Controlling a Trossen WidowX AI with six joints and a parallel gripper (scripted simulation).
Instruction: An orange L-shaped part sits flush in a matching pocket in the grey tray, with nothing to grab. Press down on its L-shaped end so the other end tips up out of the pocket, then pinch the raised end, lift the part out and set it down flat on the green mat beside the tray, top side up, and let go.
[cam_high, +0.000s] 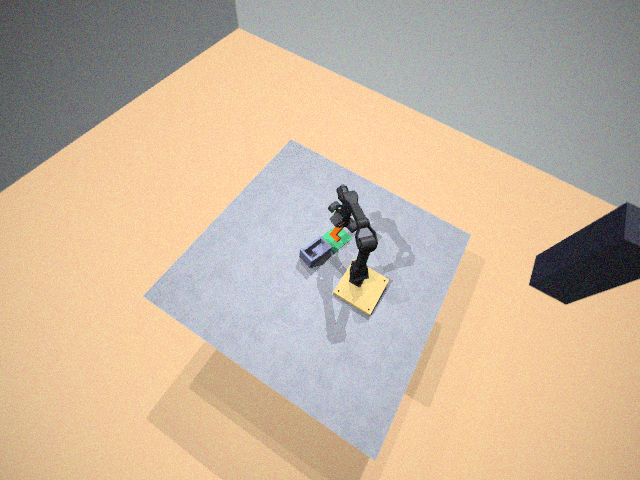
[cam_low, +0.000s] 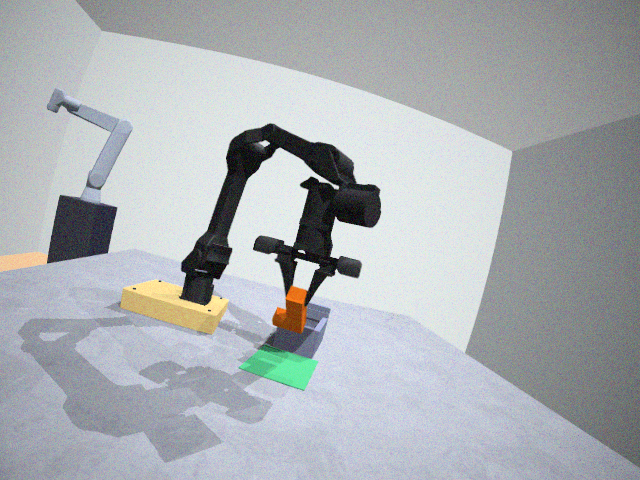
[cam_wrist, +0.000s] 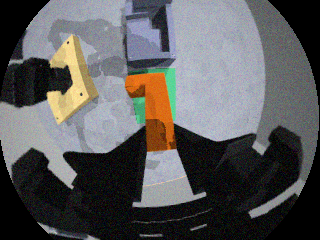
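The orange L-shaped part (cam_high: 336, 235) (cam_low: 296, 310) (cam_wrist: 157, 100) hangs in the air, gripped at the end of its long arm, with its L-shaped end pointing away from the fingers. My gripper (cam_low: 297, 295) (cam_wrist: 159, 127) is shut on it; in the top view the fingertips are hard to make out. The green mat (cam_high: 345, 239) (cam_low: 289, 367) (cam_wrist: 170, 82) lies below the part, which covers some of it in the wrist view. The grey tray (cam_high: 311, 262) (cam_low: 305, 342) (cam_wrist: 150, 63) stands beside the mat, its pocket empty.
The arm's yellow base plate (cam_high: 364, 297) (cam_low: 170, 310) (cam_wrist: 82, 82) is on the table (cam_high: 232, 284) to one side of the tray and mat. A pale second arm (cam_low: 111, 149) stands on a dark pedestal (cam_low: 80, 229) in the background.
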